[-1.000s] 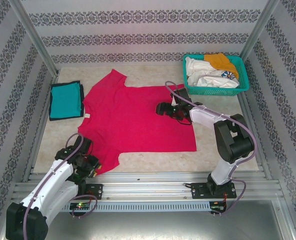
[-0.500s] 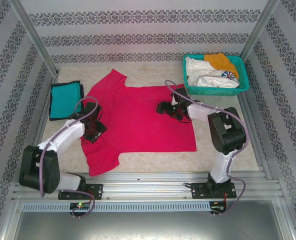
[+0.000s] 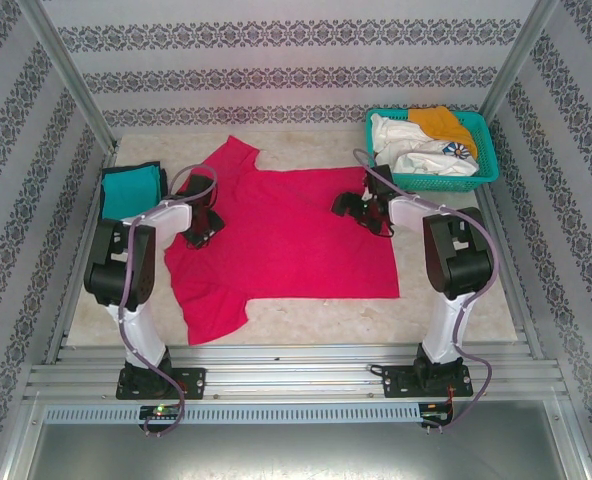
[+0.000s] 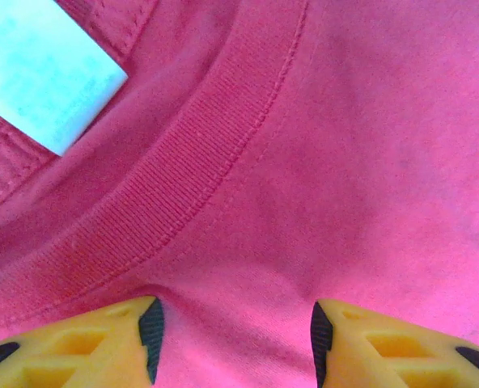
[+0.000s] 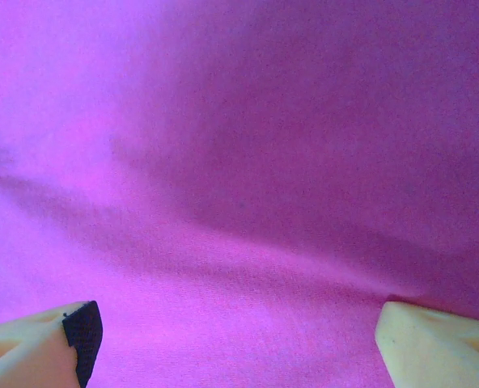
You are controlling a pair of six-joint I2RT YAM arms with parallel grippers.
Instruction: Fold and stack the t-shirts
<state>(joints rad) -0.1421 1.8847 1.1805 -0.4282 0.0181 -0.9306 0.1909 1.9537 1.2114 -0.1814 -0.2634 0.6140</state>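
**A:** How will this one handle?

**B:** The pink-red t-shirt (image 3: pixel 286 235) lies spread flat across the middle of the table, neck to my left and hem to my right. It's a thin, limp knit. I expect it to be light, and to sag and drag across the table rather than hold any shape. A pinch in the open middle would only bunch it up. I'd take hold at the firmer edges: the ribbed collar (image 4: pixel 183 162) beside the white label (image 4: pixel 45 77), and the hem opposite.

**A:** And your grippers?

**B:** My left gripper (image 4: pixel 233 335) sits on the cloth just below the collar. Its jaws are partly apart, with the fabric lying flat between them, and nothing is pinched. My right gripper (image 5: pixel 231 323) is over the hem side, near the far corner, jaws spread wide and holding nothing.

**A:** What's around it?

**B:** A folded teal t-shirt (image 3: pixel 128 190) sits at the far left, beside my left arm. That's where I judge the stack belongs. At the far right, the mesh basket (image 3: pixel 484 160) holds the white shirts (image 3: pixel 406 150) and an orange one (image 3: pixel 438 122).
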